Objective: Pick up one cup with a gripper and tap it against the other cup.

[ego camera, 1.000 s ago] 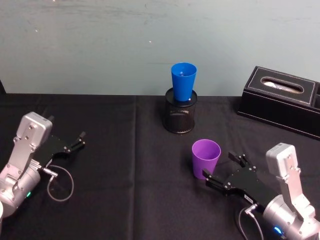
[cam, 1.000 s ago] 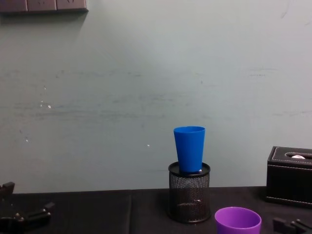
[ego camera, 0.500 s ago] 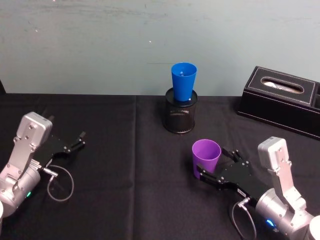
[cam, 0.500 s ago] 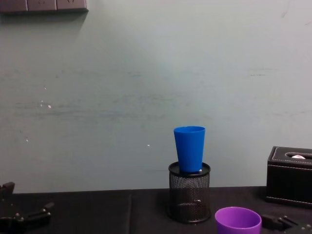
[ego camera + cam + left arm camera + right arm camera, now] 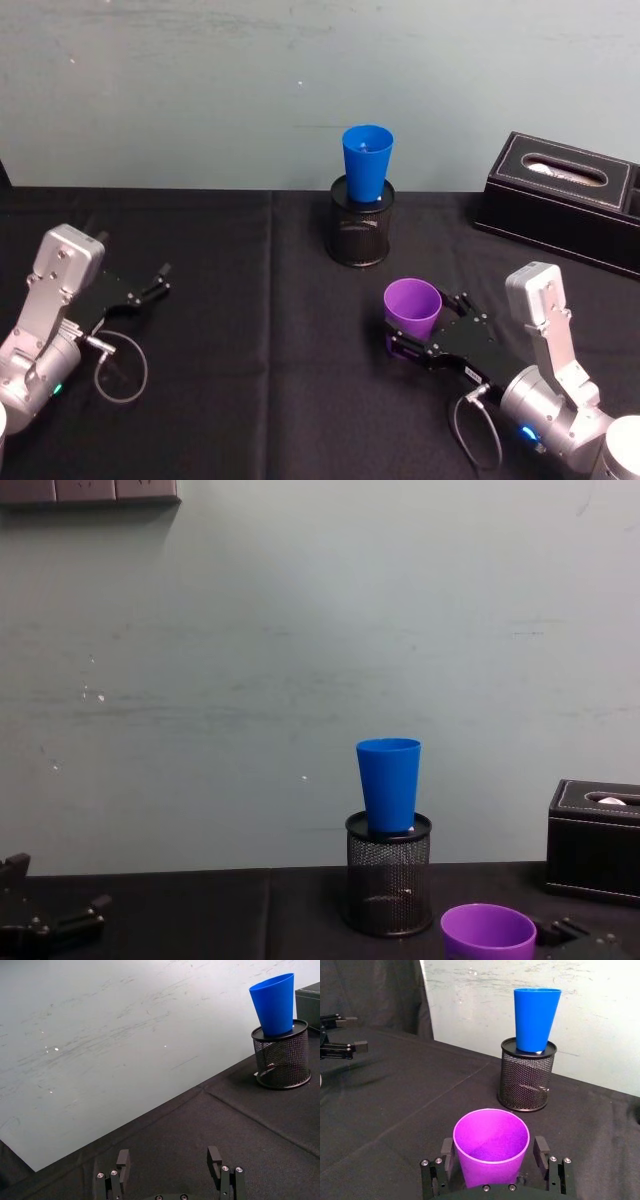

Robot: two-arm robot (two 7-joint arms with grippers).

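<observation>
- The black-clothed surface (image 5: 260,300) lies under the right end effector (image 5: 493,1146). Cloth can drag a cup's foot, so if the jaws shut off-centre the cup may slide and tip.
- The tissue box (image 5: 560,200) sits well off to the end effector's right and farther out. It should stay out of the way unless the lift swings wide.
- The holder (image 5: 360,238), a black mesh pot, stands ahead of the end effector and slightly to its left. It is light-looking, so a low swing could shove it, blue cup and all.
- The blue cup (image 5: 367,160) is perched upright on the holder's flat top, higher than the end effector. This looks like the main hazard: a hard or off-line tap could knock it off its perch.
- The purple cup (image 5: 412,308) stands upright on the surface, between the end effector's jaws. It is smooth and tapered, so a low or weak pinch may let it squirt upward or slip during the lift.
- The right end effector is spread, one jaw on either side of the purple cup, with a narrow gap visible on at least one side. I judge the pinch as not yet made.
- The left end effector (image 5: 168,1157) rests spread and idle, well away on the far left.
</observation>
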